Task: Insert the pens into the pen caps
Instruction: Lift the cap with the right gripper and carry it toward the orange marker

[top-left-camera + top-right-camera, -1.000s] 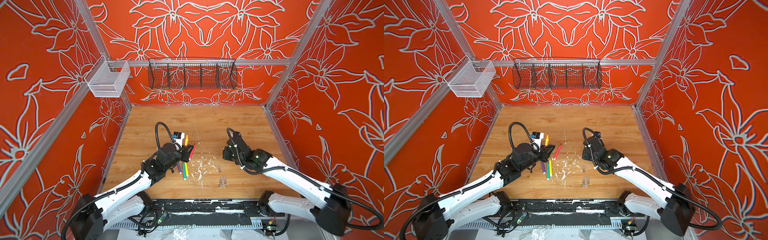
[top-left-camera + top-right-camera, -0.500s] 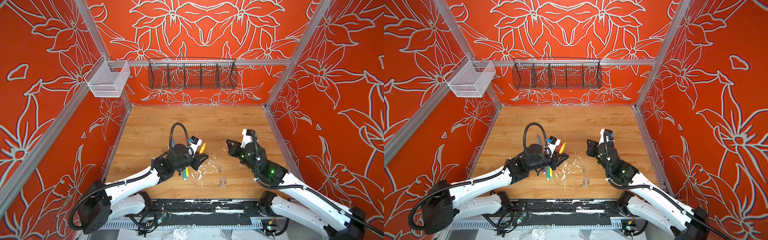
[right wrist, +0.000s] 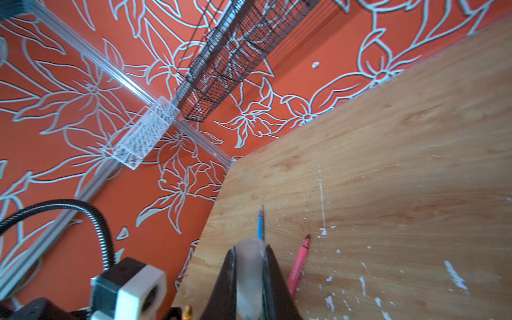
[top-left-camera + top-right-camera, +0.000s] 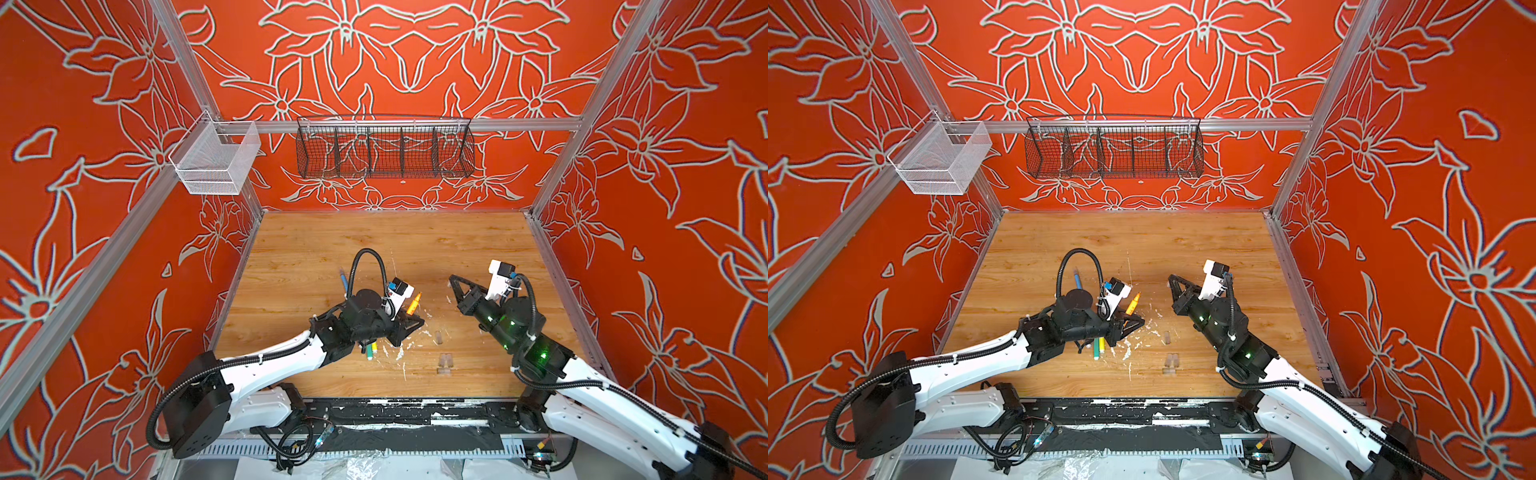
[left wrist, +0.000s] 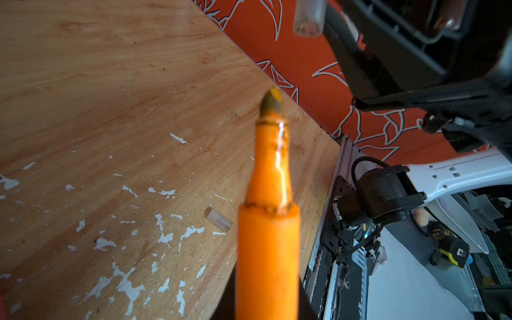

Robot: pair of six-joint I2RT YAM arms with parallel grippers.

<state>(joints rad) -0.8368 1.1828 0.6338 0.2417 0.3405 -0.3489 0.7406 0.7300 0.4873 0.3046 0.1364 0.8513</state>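
My left gripper [image 4: 406,327] [image 5: 267,310] is shut on the orange pen [image 4: 414,302] [image 5: 268,221], whose dark tip points up and away towards the right arm. My right gripper [image 4: 454,283] [image 3: 250,266] is shut on a clear pen cap [image 3: 249,274] [image 5: 307,16], raised above the table and facing the pen, a gap apart. A blue pen [image 4: 343,280] [image 3: 260,224] lies behind the left arm. A pink pen [image 3: 297,266] lies on the wood. Green [image 4: 1096,350] and yellow [image 4: 1101,345] pens poke out under the left wrist. Loose caps [image 4: 438,337] [image 4: 444,361] [image 5: 219,220] lie between the arms.
White flecks [image 4: 399,353] are scattered over the wooden table [image 4: 374,241] between the arms. A black wire basket [image 4: 384,147] hangs on the back wall and a white mesh basket [image 4: 216,160] on the left rail. Red walls close three sides.
The left gripper has carried the orange pen right, off the pile of pens. The right arm has risen from the table and drawn back, its gripper now pointing at the left one.
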